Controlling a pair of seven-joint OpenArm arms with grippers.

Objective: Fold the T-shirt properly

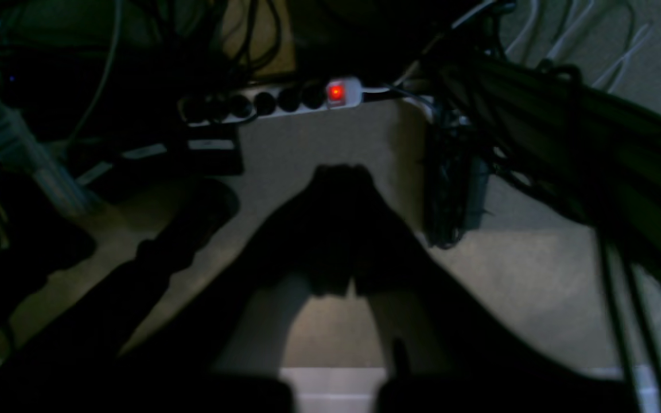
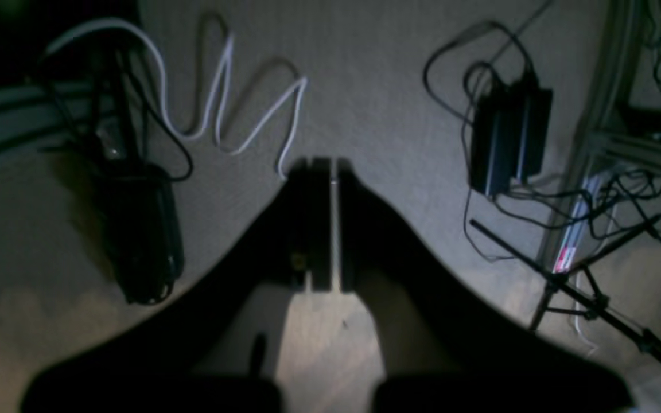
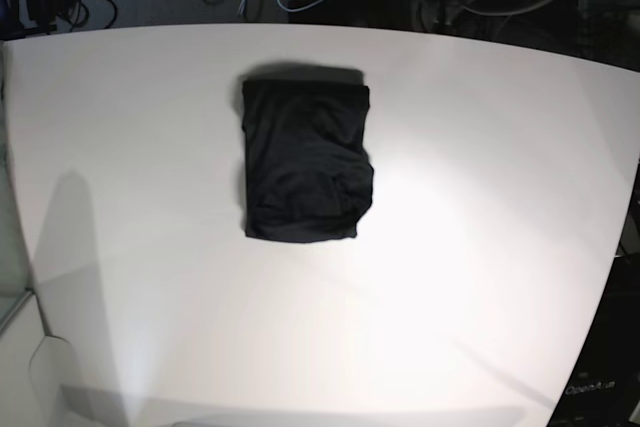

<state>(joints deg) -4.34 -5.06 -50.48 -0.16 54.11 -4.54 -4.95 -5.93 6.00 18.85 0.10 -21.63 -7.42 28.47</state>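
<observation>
Pointing down at dim carpet, the left wrist view shows the left gripper [image 1: 339, 172] with jaws pressed together on nothing, above a power strip [image 1: 273, 102] with a red light. The right wrist view shows the right gripper [image 2: 320, 166] likewise closed and empty, near what seems a black adapter [image 2: 508, 140]. From the base view, the T-shirt [image 3: 305, 162] lies folded into a compact rectangle mid-table [image 3: 500, 247], with neither arm near it.
</observation>
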